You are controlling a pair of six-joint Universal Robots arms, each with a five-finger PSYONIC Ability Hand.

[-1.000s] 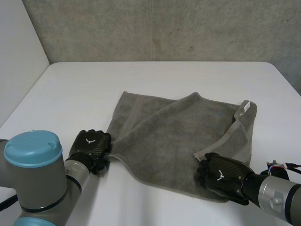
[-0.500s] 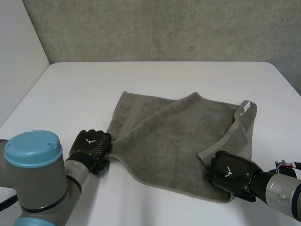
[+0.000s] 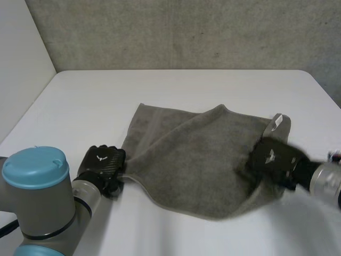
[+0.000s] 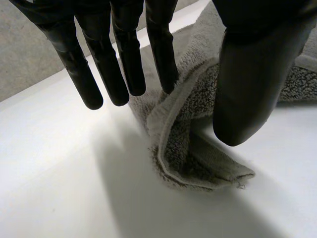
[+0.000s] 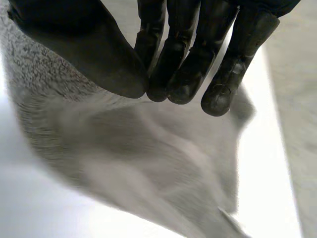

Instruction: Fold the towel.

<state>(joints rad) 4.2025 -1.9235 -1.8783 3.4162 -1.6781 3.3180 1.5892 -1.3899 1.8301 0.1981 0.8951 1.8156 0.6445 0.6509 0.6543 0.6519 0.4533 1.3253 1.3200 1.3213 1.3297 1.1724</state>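
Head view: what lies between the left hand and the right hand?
In the head view the grey towel spans that stretch: the left hand is at its near left corner, the right hand on its right side.

I find no readable words or numbers. The left hand (image 3: 102, 162) and right hand (image 3: 273, 156) each bear a white emblem; the tag (image 3: 277, 122) on the towel (image 3: 192, 154) is illegible.
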